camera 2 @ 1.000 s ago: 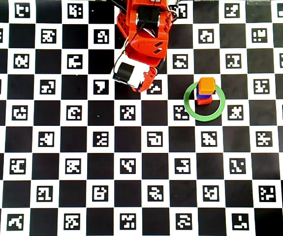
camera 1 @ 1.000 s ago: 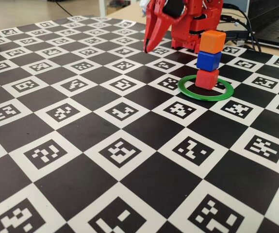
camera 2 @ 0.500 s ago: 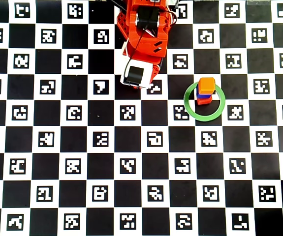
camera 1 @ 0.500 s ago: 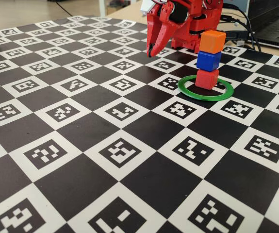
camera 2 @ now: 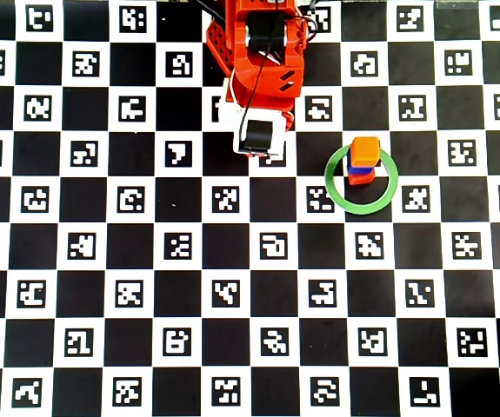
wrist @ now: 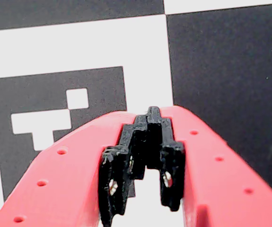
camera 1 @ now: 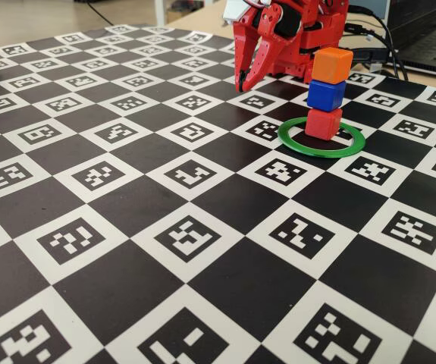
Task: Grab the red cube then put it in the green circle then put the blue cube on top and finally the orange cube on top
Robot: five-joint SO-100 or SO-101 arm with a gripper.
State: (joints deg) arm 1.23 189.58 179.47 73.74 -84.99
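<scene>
**Tech:** Where is the stack relative to the green circle (camera 1: 321, 139)?

**Me:** Inside it, toward the far rim in the fixed view; the red cube (camera 1: 323, 123) sits on the board within the ring, the blue cube (camera 1: 325, 95) on top of it, the orange cube (camera 1: 332, 65) on top of that; all three touching, upright, the upper two turned slightly against the red one.

**Tech:** And the gripper?

**Me:** I see the gripper (camera 1: 242, 85) well apart from the green circle, left of it in the fixed view, tips pointing down over the checkerboard mat (camera 1: 164, 227); in the wrist view its fingertips (wrist: 147, 124) are pressed together with nothing between them; over the last second it has swung to the right, a little toward the stack, while the stack has not shifted.

**Tech:** So what does that mean?

**Me:** I judge the task finished; the only risk I see is the tower toppling if the table is bumped.
</scene>
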